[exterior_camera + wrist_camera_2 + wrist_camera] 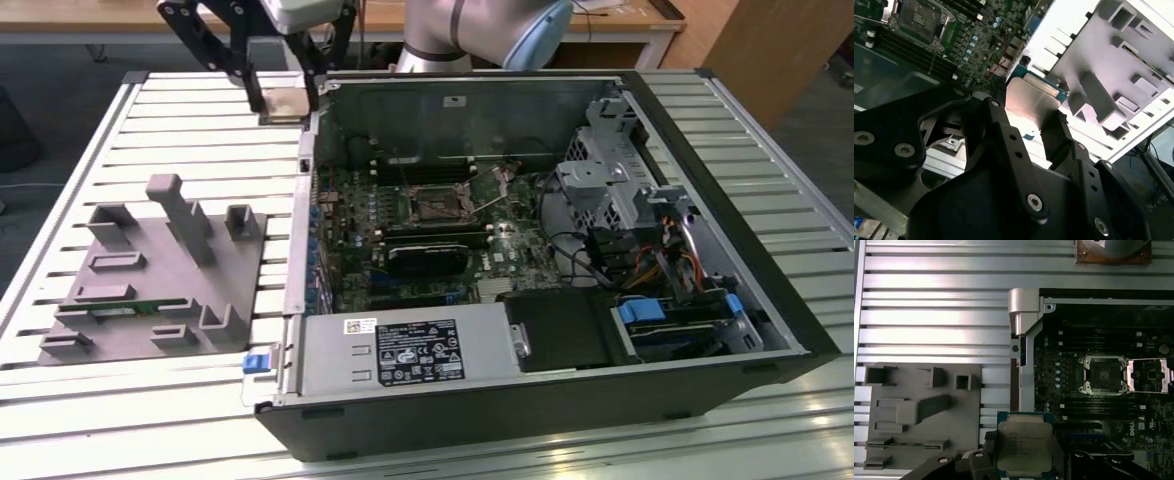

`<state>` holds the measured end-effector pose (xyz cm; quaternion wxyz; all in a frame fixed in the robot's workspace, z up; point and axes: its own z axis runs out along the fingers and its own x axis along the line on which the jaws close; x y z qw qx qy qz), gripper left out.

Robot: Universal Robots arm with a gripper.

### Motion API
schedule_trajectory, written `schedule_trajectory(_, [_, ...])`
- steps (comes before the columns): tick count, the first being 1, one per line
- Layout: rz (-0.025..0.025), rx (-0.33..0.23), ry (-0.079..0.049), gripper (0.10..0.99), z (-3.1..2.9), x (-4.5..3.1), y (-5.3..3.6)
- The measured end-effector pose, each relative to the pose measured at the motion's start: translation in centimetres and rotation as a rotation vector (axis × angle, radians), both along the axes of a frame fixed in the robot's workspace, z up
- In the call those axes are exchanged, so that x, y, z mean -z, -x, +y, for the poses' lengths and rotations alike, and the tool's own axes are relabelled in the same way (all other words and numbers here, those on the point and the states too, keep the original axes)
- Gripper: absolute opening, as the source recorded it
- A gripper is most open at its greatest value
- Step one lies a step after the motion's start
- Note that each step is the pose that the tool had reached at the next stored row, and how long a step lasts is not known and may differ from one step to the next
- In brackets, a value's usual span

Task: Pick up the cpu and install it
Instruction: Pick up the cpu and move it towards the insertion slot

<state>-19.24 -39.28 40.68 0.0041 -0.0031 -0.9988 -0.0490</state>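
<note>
- Silver-grey metal tops the cpu (283,104), which hangs in the gripper (282,97) at the upper left of the exterior view. It is above the slatted table (200,125), just outside the far corner of the open computer case (774,300).
- The jaws are drawn in onto two opposite edges of the chip. In the second wrist view the black fingers (991,135) pinch it from either side, with nothing else between them.
- The chip lies flat, lid upward. It is slightly oblong, so it has a long axis to line up, not only its corners.
- The empty socket (441,205) sits mid-motherboard, lower in the frame and toward the exterior view's right of the held chip. It is well apart from the chip, with the case wall between them.
- In the first wrist view the socket's load frame (1149,375) lies flipped open beside it.
- The wrist points straight down with the fingers vertical.
- A grey fixture block (147,280) rests on the table at middle left, well apart from the chip.
</note>
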Motion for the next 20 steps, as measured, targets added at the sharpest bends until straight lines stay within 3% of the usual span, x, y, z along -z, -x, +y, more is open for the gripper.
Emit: schedule_trajectory(20, [-0.0002, 0.0, -0.003, 0.529, 1.99, 0.84, -5.55])
